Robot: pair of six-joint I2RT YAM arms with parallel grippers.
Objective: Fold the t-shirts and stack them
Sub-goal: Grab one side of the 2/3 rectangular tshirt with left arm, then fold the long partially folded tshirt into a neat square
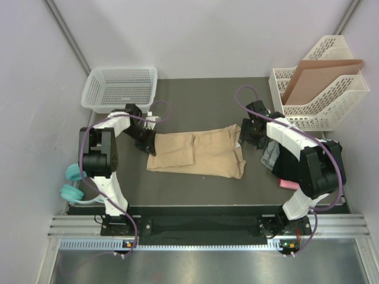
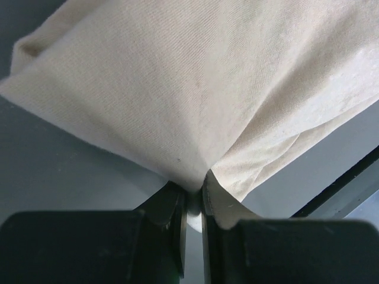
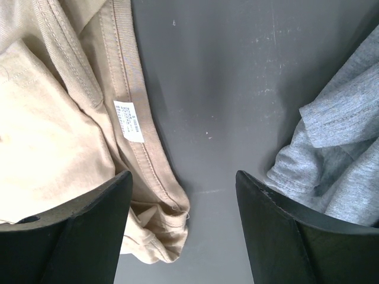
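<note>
A tan t-shirt [image 1: 198, 155] lies partly folded in the middle of the dark table. My left gripper [image 1: 150, 145] is shut on its left edge; the left wrist view shows the tan cloth [image 2: 195, 100] pinched between the jaws and pulled taut. My right gripper [image 1: 247, 137] is open and empty just right of the shirt's collar end; in its wrist view the collar with a white label [image 3: 128, 121] lies by the left finger. A grey shirt [image 3: 340, 154] lies by the right finger. A pile of grey, black and pink shirts [image 1: 284, 165] sits under the right arm.
A white mesh basket [image 1: 121, 87] stands at the back left. A white file rack [image 1: 320, 94] with a brown cardboard sheet [image 1: 317, 76] stands at the back right. A teal item [image 1: 73, 180] lies at the table's left edge.
</note>
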